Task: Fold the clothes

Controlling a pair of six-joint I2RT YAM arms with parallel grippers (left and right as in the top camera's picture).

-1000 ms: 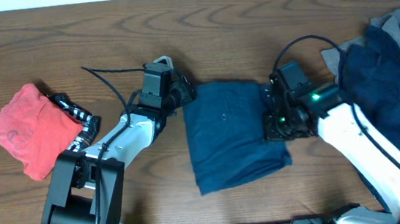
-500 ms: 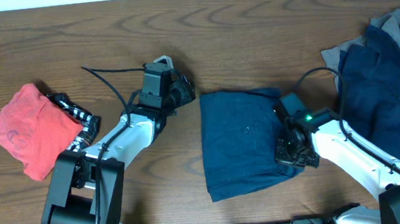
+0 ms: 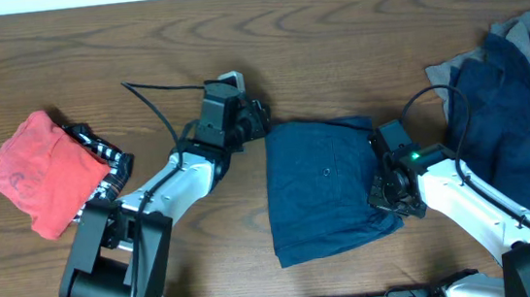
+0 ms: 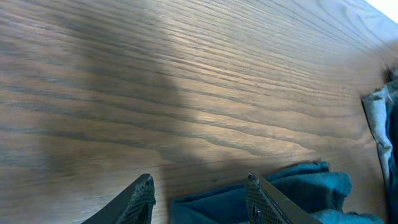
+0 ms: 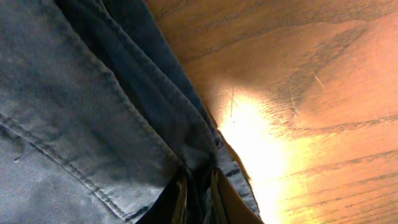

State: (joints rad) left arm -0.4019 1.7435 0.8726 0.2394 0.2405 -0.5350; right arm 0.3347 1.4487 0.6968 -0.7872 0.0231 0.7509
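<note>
A folded navy trouser-like garment lies on the table in the middle. My right gripper is opening slightly at its right edge; the right wrist view shows the navy cloth between the slightly parted fingers. My left gripper is open and empty just off the garment's upper left corner; in the left wrist view the fingers straddle the garment's blue edge. A pile of navy and grey clothes lies at the right. A folded red piece with a black-and-white patterned piece lies at the left.
The wooden table runs to a pale far edge. The left arm's black cable loops above the table. The pile at the right reaches the frame's edge and lies over the right arm's side.
The right gripper dragged the navy garment rightward and toward the front, then held still. The left gripper moved right to the garment's upper left corner.
</note>
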